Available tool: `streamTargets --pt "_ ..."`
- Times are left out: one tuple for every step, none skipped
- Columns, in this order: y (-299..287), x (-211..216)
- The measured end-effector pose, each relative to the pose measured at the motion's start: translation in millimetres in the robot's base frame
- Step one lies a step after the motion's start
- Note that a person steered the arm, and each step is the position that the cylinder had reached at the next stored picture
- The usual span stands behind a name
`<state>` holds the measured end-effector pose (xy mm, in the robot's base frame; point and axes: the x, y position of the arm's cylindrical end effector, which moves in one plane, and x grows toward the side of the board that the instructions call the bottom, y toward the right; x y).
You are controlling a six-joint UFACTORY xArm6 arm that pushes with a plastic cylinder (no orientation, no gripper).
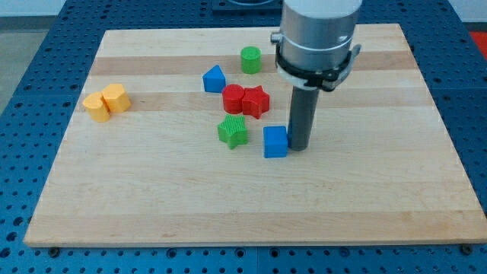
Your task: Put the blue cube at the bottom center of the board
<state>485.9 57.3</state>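
The robot arm is a big, round, shiny grey tube. A black ring goes around its lower part, with small grey bits sticking out on each side. Under the ring hangs a straight, dark grey rod, much thinner than the tube. It is smooth and round, and my tip looks flat.

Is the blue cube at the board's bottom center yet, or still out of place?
Out of place. The blue cube sits mid-board, my tip touching its right side.
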Motion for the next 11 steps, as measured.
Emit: streamTargets --pt "-11 3" --pt "-4 -16" --pt "-2 -43" --pt "-32 -43" --pt "-51 -29" --pt "-53 0" --pt "-53 22" --pt "-40 36" --pt "-13 45" --pt "-14 54" --pt "-24 59"
